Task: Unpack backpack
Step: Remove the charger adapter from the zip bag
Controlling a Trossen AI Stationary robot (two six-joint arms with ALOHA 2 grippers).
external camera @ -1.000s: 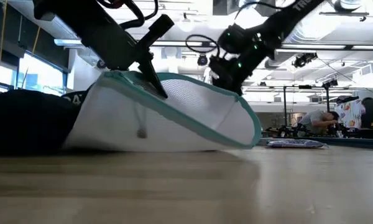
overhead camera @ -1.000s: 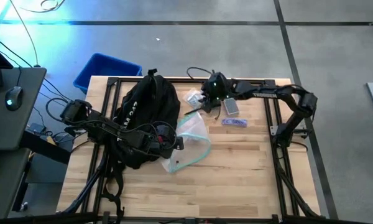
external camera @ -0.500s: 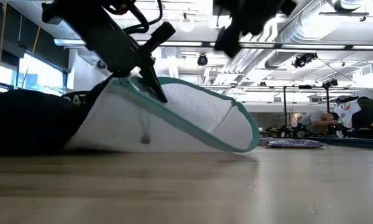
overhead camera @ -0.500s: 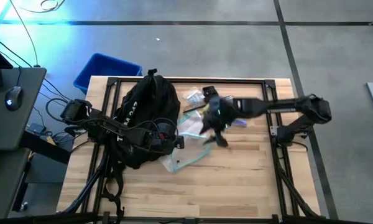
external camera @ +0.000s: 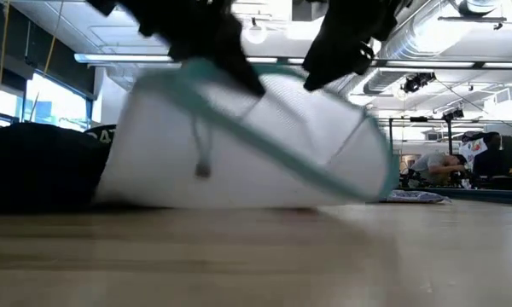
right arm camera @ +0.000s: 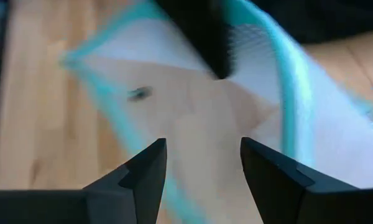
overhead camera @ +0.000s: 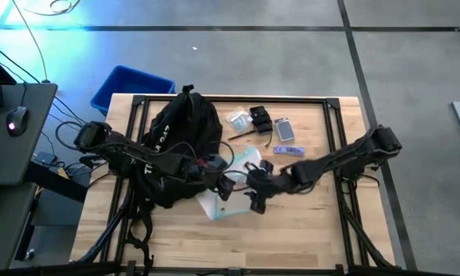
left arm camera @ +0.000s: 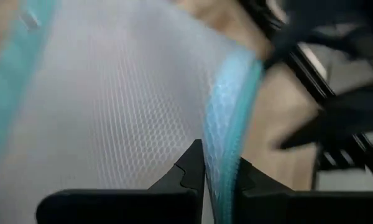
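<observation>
Two claws work one mesh pouch [overhead camera: 231,184] beside the backpack [overhead camera: 178,146]: my left gripper [overhead camera: 224,186] pinches its teal rim, my right gripper [overhead camera: 257,197] gapes; I'd enter slowly, rim taut

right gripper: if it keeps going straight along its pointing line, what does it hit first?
Probably the white mesh pouch with teal trim: the open right gripper points at its mouth, which the shut left gripper pinches by the rim. Depth is unclear.
</observation>
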